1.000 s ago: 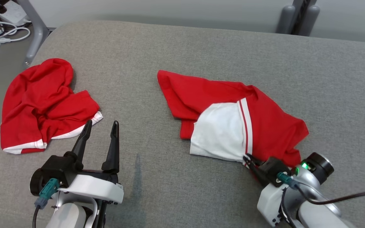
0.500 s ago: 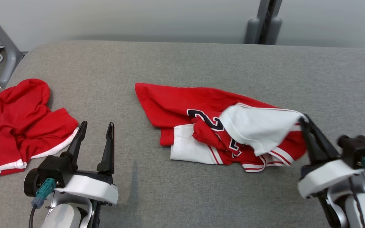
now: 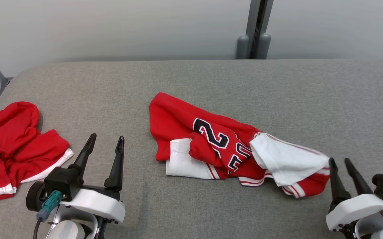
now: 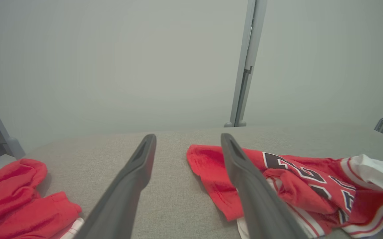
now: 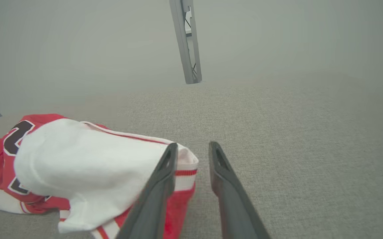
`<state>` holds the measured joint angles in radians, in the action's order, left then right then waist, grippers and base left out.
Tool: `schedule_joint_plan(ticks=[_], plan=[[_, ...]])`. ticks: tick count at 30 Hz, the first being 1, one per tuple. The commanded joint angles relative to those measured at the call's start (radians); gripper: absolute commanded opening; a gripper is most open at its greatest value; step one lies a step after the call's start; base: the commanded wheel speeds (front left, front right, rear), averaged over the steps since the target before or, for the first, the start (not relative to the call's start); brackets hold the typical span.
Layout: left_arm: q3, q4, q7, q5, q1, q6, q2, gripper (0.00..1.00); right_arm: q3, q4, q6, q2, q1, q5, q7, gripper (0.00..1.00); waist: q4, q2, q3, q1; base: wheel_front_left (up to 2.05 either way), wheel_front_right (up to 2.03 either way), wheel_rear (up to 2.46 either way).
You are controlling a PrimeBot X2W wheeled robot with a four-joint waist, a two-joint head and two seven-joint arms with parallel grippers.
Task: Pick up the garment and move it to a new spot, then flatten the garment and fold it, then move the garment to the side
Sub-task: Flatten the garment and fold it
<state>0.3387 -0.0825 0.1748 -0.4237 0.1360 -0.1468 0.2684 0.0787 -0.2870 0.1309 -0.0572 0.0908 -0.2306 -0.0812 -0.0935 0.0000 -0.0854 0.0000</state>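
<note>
Though crumpled, garment (image 3: 175, 120) beside right gripper (image 3: 339, 160)

On the red garment (image 3: 174, 119) in the middle of the worktop (image 3: 191, 76), a black, white-edged digit (image 3: 211, 134) reads 2. The digit right of it is crumpled into a fold and unreadable.

Overhead; wrists low, seemingly near garment (image 3: 178, 122)
</note>
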Motion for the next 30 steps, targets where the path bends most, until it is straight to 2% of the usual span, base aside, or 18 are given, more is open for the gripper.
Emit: schedule_joint_plan(ticks=[1,9,21,30], plan=[[-0.001,0.001,-0.003,-0.002,-0.005,-0.004,0.005,1.00,0.003,-0.004,0.000,-0.002,0.000,-0.004,-0.007,1.00,0.006,0.0000,0.006,0.0000,0.00,0.00,0.00],[0.001,0.014,-0.016,-0.007,-0.032,-0.015,0.018,1.00,0.055,0.053,0.000,0.001,-0.040,0.031,-0.040,1.00,0.033,0.0000,0.045,0.0000,0.00,0.00,0.00],[0.000,0.025,-0.026,-0.013,-0.063,-0.030,0.036,1.00,0.021,0.309,0.000,0.003,-0.124,0.092,0.039,1.00,0.059,0.0000,0.069,0.0000,0.00,0.00,0.00],[0.004,0.023,-0.022,-0.018,-0.047,-0.032,0.036,1.00,0.022,0.357,0.000,0.005,-0.156,0.085,0.062,1.00,0.063,0.0000,0.057,0.0000,0.00,0.00,0.00]])
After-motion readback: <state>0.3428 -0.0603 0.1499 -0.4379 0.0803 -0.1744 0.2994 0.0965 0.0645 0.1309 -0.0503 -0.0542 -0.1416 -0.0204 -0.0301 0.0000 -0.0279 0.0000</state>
